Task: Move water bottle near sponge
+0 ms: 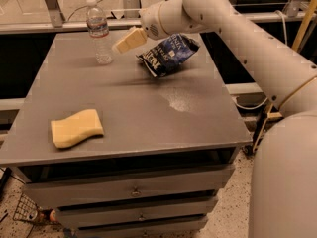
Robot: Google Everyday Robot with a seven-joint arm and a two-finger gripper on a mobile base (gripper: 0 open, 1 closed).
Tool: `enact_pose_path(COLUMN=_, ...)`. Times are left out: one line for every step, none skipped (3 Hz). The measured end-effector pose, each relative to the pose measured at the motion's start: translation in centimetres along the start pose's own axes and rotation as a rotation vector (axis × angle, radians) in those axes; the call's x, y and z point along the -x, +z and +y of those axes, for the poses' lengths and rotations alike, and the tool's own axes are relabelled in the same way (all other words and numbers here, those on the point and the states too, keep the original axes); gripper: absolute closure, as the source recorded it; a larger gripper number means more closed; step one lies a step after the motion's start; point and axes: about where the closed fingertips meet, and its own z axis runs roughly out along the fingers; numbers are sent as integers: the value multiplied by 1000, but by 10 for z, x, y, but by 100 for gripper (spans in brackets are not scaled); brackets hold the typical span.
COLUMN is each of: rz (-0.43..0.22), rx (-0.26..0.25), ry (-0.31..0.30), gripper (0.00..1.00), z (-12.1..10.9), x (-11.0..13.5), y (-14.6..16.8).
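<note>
1. You have one view only. It looks from high up at the front of the grey table (148, 108), angled down and forward across the top.
2. It is medium-near: the whole tabletop fits, with the drawer fronts (133, 190) below it.
3. The white arm (237, 33) comes in from the right edge and bulks large at lower right, close to the lens.
4. The gripper (128, 40) sits upper centre in frame, over the far side of the table, between the water bottle (99, 31) and the blue snack bag (168, 53).
5. The sponge (76, 128) lies left in frame, toward the near edge.
</note>
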Motion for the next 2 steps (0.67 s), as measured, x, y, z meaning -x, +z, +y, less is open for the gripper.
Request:
enact_pose_path(rz=-16, rx=-10, ry=44, gripper=0, z=1, x=6, y=19)
enact_pose_path(rz=-15, rx=-18, ry=64, gripper=0, z=-5, x=13, y=38)
